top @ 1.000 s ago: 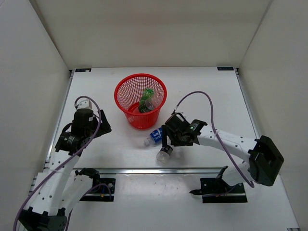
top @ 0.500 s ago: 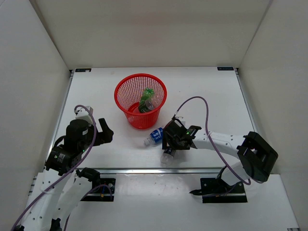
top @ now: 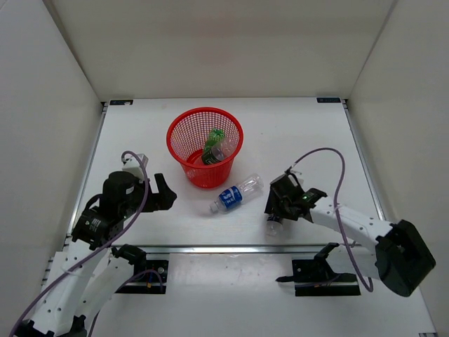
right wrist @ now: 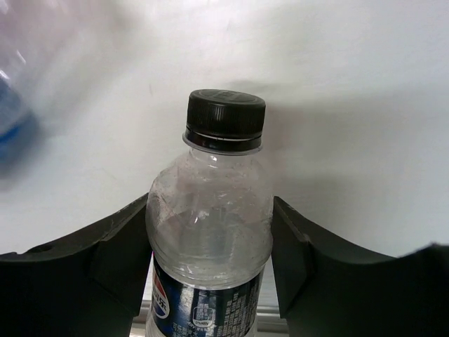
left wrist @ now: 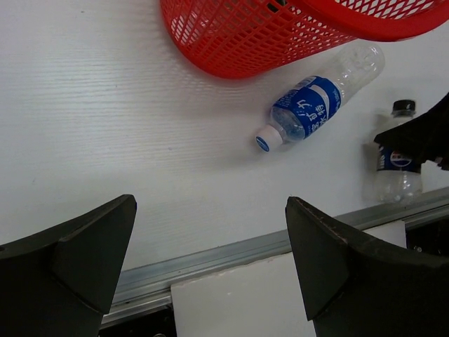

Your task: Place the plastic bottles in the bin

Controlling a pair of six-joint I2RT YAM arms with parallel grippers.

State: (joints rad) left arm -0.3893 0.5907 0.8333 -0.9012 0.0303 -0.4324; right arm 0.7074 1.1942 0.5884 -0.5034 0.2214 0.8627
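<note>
The right jaws are clamped on a black-capped bottle (right wrist: 210,232) with a dark label, pressing against both its sides just below the shoulder. It is close to the near edge of the counter (top: 309,133), right of the middle. The left jaws stand wide apart with nothing between them, toward the near left corner. A blue-labelled bottle (top: 236,194) lies on its side just beside the near side of the red basket (top: 169,137), its white cap pointing to the left. Inside the basket lie a green bottle (top: 215,138) and a second clear bottle (top: 223,150).

L tool (left wrist: 210,203) agape, R tool (right wrist: 210,203) pinched tight.
</note>
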